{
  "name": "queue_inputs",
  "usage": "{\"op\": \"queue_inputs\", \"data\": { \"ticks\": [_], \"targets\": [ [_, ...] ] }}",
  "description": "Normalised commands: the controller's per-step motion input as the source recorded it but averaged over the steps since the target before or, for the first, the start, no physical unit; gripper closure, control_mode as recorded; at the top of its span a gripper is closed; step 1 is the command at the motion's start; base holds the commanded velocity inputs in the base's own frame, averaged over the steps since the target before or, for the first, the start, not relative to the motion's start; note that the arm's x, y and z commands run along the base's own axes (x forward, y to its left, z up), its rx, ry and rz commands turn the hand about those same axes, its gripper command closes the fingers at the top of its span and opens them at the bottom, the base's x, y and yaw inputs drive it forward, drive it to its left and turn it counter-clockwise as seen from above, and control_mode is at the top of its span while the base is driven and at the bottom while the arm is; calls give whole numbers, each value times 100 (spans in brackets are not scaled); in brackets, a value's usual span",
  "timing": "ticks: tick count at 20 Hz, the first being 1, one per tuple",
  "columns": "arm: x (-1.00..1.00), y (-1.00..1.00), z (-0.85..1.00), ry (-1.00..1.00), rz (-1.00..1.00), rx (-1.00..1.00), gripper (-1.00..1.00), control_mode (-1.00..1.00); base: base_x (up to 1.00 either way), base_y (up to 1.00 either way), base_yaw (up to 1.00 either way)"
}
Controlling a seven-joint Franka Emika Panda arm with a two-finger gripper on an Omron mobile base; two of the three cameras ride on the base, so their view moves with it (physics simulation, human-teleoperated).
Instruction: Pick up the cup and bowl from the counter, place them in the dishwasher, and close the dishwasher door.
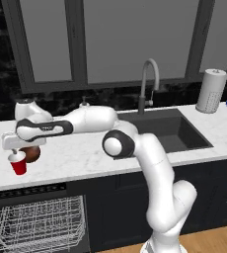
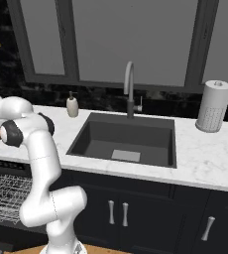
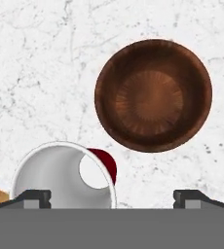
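- Far left of the left base view: cup (image 1: 18, 163) stands upright on the counter (image 1: 86, 158), bowl (image 1: 31, 153) just behind it, handy above the dishwasher (image 1: 36, 222), whose rack is pulled out below.
- Gripper (image 3: 112, 197) hangs over both with its jaws spread wide and nothing gripped between them, looking straight down. I'd guess it's lining up on the cup first.
- Sink (image 1: 170, 131) sits mid-frame, well apart.

The arm (image 1: 155, 168) is glossy white, built of rounded tubular segments with dark grey joint caps, a black band with small pale markings along its forearm at centre left, and a pincer (image 3: 112, 197) with two small dark grey, blocky fingertips.
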Motion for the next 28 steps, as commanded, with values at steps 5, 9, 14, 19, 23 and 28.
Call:
{"op": "queue_inputs", "data": {
  "ticks": [5, 9, 14, 19, 23, 28],
  "targets": [
    [0, 29, -1, 0, 3, 0, -100, -100, 0, 0, 0],
    [-2, -7, -9, 0, 1, 0, -100, -100, 0, 0, 0],
    [-9, -27, 0, -2, 0, 0, -100, -100, 0, 0, 0],
    [-4, -11, -7, 0, 0, 0, -100, -100, 0, 0, 0],
    [0, 0, -37, 0, 0, 0, -100, -100, 0, 0, 0],
    [0, -4, -47, 0, 0, 0, -100, -100, 0, 0, 0]
  ]
}}
